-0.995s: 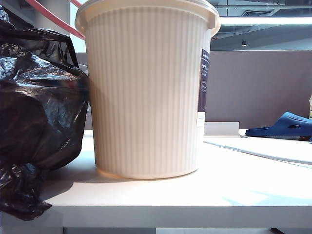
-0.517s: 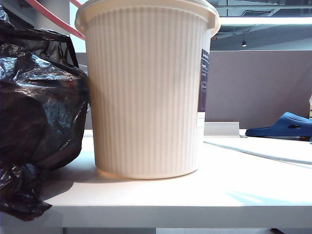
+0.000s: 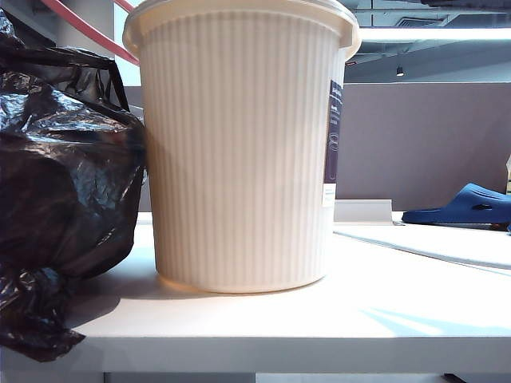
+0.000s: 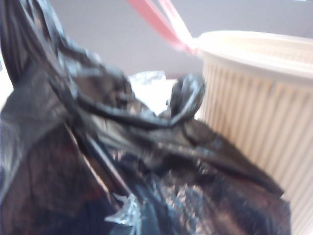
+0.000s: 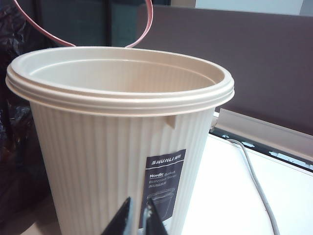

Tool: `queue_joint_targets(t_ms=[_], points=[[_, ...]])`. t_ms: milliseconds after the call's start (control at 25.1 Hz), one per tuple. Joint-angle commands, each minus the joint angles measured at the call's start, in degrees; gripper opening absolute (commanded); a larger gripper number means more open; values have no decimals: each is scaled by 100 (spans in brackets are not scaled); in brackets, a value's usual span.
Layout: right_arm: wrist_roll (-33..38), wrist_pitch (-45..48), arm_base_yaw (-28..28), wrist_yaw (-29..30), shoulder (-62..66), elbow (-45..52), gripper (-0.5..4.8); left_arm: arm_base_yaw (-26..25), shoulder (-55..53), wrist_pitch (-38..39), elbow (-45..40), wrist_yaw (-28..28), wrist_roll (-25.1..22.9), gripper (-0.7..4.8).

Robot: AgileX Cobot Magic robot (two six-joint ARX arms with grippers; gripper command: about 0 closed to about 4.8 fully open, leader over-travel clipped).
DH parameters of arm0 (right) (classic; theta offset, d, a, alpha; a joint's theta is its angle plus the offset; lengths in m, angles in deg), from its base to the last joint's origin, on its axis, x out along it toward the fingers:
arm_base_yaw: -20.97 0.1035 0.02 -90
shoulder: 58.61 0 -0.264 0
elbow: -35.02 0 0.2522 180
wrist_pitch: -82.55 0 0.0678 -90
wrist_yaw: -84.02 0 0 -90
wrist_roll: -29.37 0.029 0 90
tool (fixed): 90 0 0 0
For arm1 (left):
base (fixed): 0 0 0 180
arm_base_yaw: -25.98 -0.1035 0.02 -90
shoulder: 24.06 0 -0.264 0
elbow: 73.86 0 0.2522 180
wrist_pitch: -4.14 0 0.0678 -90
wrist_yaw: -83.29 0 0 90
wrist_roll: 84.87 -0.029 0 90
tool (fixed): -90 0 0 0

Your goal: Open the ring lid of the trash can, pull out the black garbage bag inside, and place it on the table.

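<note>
The cream ribbed trash can (image 3: 239,159) stands upright in the middle of the white table (image 3: 383,311). Its pink ring lid (image 3: 84,29) is tipped up behind the rim. The black garbage bag (image 3: 64,183) rests on the table against the can's left side and hangs over the front edge. In the left wrist view the bag (image 4: 146,161) fills the picture and hides my left gripper, with the can (image 4: 259,112) and ring lid (image 4: 161,24) beyond. My right gripper (image 5: 139,203) is shut and empty, just short of the can's dark label (image 5: 164,176). The can (image 5: 98,161) is empty, with the ring lid (image 5: 150,22) behind it.
A blue slipper (image 3: 467,206) lies on the table at the far right, before the grey partition (image 3: 423,144). A white cable (image 5: 254,176) runs over the tabletop beside the can, near a grey rail (image 5: 264,132). Only a dark bit of an arm shows at the top right edge of the exterior view.
The can and bag stay where they were. Only a faint shadow on the table's front right has shifted.
</note>
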Motion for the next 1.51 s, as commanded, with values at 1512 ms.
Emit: queue_joint_targets(t_ms=[1512], points=[[94, 592, 2, -109, 9, 1410, 40, -2, -2, -822, -933, 20, 2, -6]])
